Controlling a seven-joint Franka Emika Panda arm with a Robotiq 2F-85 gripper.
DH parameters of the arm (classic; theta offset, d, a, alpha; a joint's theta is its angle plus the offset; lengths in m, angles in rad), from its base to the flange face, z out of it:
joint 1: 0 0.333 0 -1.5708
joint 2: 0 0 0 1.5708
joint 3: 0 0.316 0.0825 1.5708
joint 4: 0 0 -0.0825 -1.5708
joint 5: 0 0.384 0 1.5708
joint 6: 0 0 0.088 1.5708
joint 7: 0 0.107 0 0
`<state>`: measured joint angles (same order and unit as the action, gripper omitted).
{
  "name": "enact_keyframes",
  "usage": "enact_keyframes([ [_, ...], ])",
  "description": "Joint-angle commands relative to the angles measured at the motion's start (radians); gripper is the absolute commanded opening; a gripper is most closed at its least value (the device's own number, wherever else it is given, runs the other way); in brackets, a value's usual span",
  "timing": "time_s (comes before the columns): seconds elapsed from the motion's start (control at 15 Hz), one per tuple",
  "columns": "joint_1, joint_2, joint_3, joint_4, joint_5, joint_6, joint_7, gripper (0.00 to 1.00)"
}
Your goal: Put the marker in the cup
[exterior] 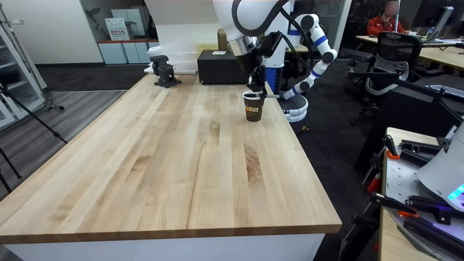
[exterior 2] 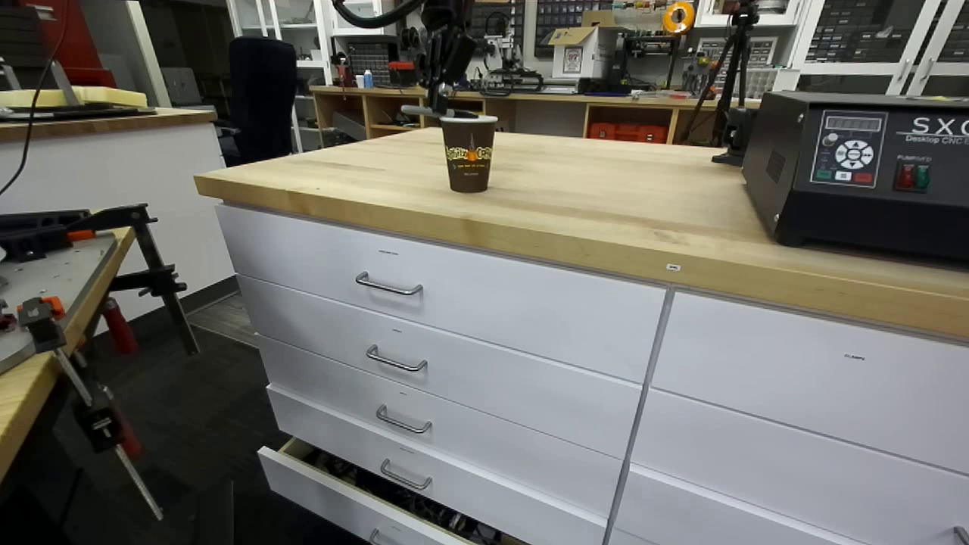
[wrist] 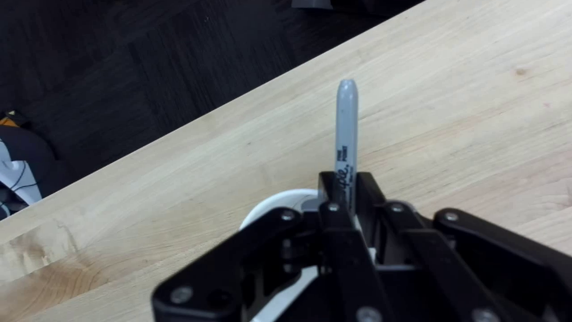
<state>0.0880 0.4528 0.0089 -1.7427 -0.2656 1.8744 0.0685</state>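
Note:
The brown paper cup [exterior: 253, 108] stands upright on the wooden table near its edge; it also shows in an exterior view [exterior 2: 469, 159]. In the wrist view only part of its white rim [wrist: 268, 202] shows behind the fingers. My gripper [wrist: 346, 190] is shut on the grey marker [wrist: 346, 116], its fingers around the marker's middle. The marker [exterior 2: 421, 110] lies about level at the cup's rim. Its dark end is over the cup's mouth and its grey end sticks out past the rim. Whether it touches the rim I cannot tell. The gripper [exterior: 261, 90] is above the cup's side.
A black control box [exterior: 221, 67] and a small black vise [exterior: 166, 72] stand at one end of the table [exterior: 163, 163]. The box also shows in an exterior view [exterior 2: 863, 174]. The table edge is close beside the cup. A lower drawer [exterior 2: 363, 492] is open.

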Motion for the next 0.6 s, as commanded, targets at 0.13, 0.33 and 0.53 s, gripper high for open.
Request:
enact_keyframes([
  [0.13,0.003,0.023,-0.008,0.071,0.009,-0.064,0.011,0.06],
  [0.33,0.001,0.025,-0.007,0.095,0.02,-0.117,0.007,0.06],
  [0.53,0.0,0.028,-0.006,0.119,0.023,-0.181,0.005,0.06],
])
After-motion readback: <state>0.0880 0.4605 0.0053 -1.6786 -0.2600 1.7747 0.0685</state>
